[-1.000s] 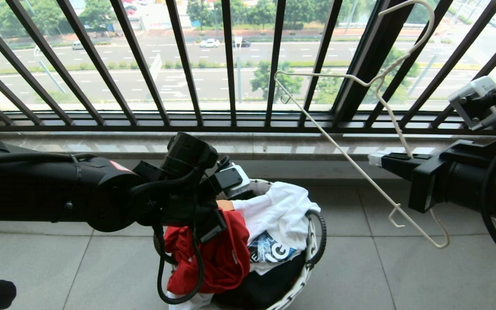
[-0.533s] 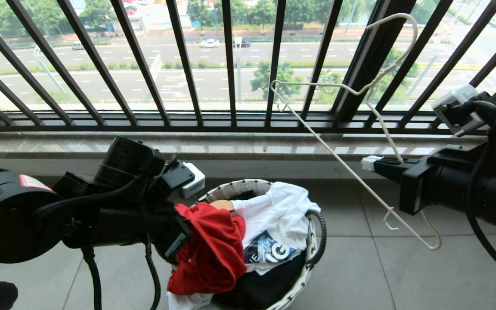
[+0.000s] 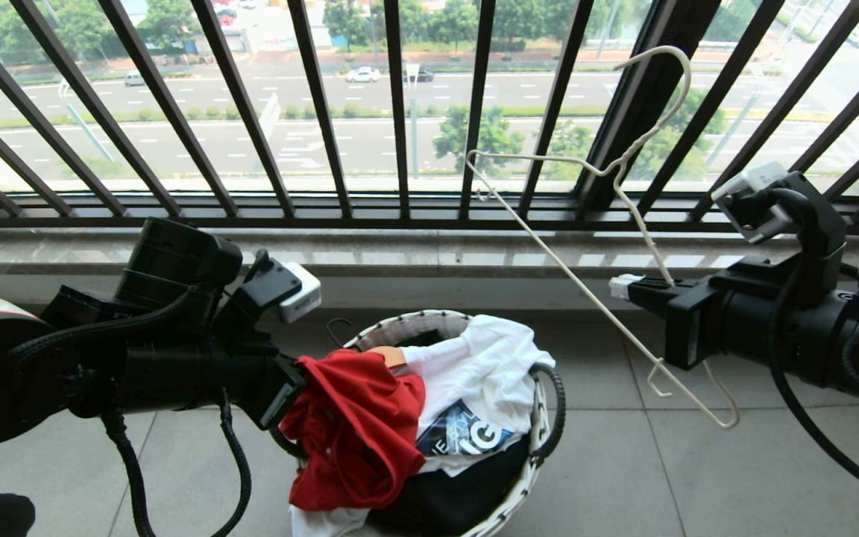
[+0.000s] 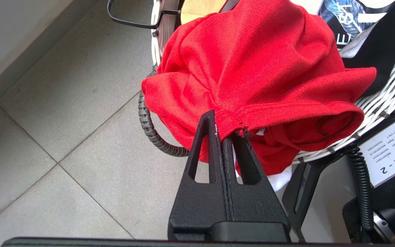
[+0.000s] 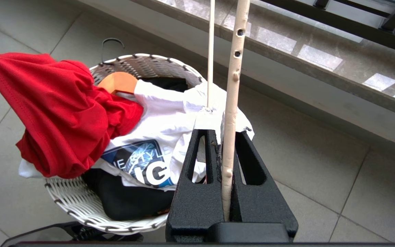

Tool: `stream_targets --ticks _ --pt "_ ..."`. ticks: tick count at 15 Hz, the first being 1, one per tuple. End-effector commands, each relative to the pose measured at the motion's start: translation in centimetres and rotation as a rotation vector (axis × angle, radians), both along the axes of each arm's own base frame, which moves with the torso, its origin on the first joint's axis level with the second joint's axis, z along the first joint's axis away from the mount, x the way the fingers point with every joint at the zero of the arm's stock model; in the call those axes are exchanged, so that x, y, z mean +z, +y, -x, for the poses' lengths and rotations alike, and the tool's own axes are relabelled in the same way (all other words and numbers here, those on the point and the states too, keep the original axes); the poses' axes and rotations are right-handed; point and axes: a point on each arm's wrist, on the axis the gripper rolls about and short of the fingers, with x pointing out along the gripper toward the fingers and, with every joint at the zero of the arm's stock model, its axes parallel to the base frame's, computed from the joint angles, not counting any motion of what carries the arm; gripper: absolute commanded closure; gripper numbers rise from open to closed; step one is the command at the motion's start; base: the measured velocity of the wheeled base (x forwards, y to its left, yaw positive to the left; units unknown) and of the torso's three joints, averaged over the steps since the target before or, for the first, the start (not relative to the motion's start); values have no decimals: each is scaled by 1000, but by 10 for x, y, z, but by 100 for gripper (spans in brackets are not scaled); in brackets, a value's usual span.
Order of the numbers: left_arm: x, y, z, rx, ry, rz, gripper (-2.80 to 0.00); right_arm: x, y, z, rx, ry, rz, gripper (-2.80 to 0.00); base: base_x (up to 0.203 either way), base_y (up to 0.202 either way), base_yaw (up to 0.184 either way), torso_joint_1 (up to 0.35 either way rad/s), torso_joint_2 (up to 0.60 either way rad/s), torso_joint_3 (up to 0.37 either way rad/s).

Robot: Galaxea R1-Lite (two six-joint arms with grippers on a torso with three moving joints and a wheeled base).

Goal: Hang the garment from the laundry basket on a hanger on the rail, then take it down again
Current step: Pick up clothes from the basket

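The red garment (image 3: 355,432) hangs half out of the white woven laundry basket (image 3: 414,324), over its left rim. My left gripper (image 3: 288,391) is at the basket's left side, shut on the garment's ribbed edge (image 4: 252,68), and the cloth is stretched towards it. The jaws (image 4: 223,132) are pressed together on the hem. My right gripper (image 3: 623,287) is to the right of the basket and higher, shut on the cream wire hanger (image 3: 549,246). One hanger arm (image 5: 233,68) runs between the fingers, and the hook points up against the railing. The rail is out of view.
A black barred balcony railing (image 3: 400,112) and a stone ledge (image 3: 414,253) close off the far side. The basket also holds a white garment with blue print (image 3: 482,373), a black garment (image 3: 459,492) and a wooden hanger (image 5: 118,82). Grey floor tiles (image 3: 698,485) surround it.
My left arm has drawn back to the left, pulling the red garment up and over the basket's left rim. The right gripper has shifted left and slightly down with the hanger.
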Motion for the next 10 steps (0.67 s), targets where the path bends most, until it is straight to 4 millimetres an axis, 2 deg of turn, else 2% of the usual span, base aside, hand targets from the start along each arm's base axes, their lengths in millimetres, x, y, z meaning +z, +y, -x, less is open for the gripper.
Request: stream_targets --ticks 1,10 --pt "-1 -1 -2 0 2 -4 0 -1 0 -1 -3 1 2 0 0 0 0 0 0 0" --pt "-2 -4 -7 -5 -25 9 0 1 -3 -1 -14 -6 1 0 0 0 0 0 1 16"
